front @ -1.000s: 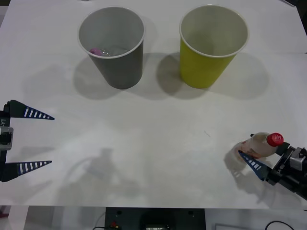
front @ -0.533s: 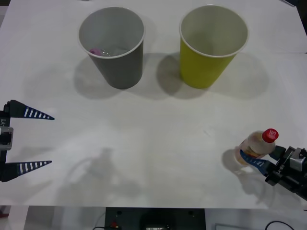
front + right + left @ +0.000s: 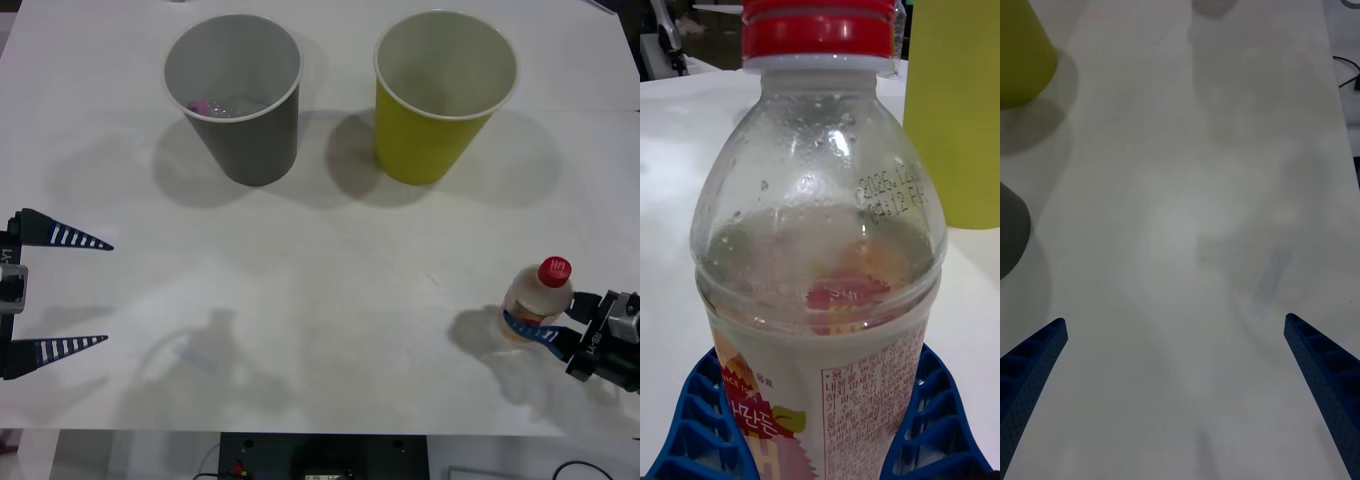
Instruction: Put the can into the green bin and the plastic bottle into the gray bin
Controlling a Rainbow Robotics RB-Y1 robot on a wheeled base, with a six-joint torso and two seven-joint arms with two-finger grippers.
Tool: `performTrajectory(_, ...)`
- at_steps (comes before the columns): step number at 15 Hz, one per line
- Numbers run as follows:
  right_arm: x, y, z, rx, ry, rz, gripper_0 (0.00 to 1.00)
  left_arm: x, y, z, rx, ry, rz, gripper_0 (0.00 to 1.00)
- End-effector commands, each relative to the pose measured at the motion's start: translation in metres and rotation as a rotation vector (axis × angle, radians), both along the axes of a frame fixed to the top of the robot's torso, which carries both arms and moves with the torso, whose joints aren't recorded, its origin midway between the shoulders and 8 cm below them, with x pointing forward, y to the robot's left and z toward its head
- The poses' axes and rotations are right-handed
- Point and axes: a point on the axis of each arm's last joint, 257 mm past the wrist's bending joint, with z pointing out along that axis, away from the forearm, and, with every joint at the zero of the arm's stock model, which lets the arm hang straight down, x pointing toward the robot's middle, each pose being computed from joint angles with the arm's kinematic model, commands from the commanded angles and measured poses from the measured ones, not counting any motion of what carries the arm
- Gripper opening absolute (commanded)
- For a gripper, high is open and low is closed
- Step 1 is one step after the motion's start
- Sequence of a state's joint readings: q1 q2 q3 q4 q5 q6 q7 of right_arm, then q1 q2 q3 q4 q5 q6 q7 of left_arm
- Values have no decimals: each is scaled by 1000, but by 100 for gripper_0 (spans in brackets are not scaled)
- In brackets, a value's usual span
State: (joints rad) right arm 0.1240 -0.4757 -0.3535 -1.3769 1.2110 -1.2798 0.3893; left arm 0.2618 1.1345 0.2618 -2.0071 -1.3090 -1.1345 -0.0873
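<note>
The right claw [image 3: 537, 333] sits at the lower right of the front view, clamped around the lower body of the small clear plastic bottle with the red screw cap and white printed label [image 3: 537, 300]. The bottle stands upright there, cap up. Can't really tell if its base is touching the white counter [image 3: 330, 300] or just off it. In the right wrist view the blue ribbed fingers [image 3: 692, 420] hug the label on both sides, with the bottle [image 3: 820, 247] dead centre.

The big dark gray paper-cup-shaped bin [image 3: 236, 95] is way over at the upper left of centre, well apart from the bottle, and it's got some small pink-tipped clear thing [image 3: 200, 105] inside. The yellow-green cup-shaped bin [image 3: 442, 92] is at the upper right, much closer to the bottle.

The left claw [image 3: 55, 290] is parked at the left edge, fingers spread wide apart, holding nothing.

What could go wrong: the grip is low on a smooth round bottle, so it could tip or slip on the long carry. The green bin also sits roughly on the way, so a low pass might clip its rim, or the bottle ends up in the wrong bin.
</note>
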Motion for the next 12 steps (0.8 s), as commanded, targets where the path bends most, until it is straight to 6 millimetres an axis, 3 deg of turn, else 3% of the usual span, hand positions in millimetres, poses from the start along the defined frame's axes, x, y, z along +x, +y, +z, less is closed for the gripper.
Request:
performTrajectory(1,-3,3,13,-11,68,22,0,0,0,0,0,0,0,100)
performTrajectory(5,-6,14,33,-52,141,36,0,0,0,0,0,0,0,100)
performTrajectory(12,-6,32,85,-105,314,-5,0,0,0,0,0,0,0,100)
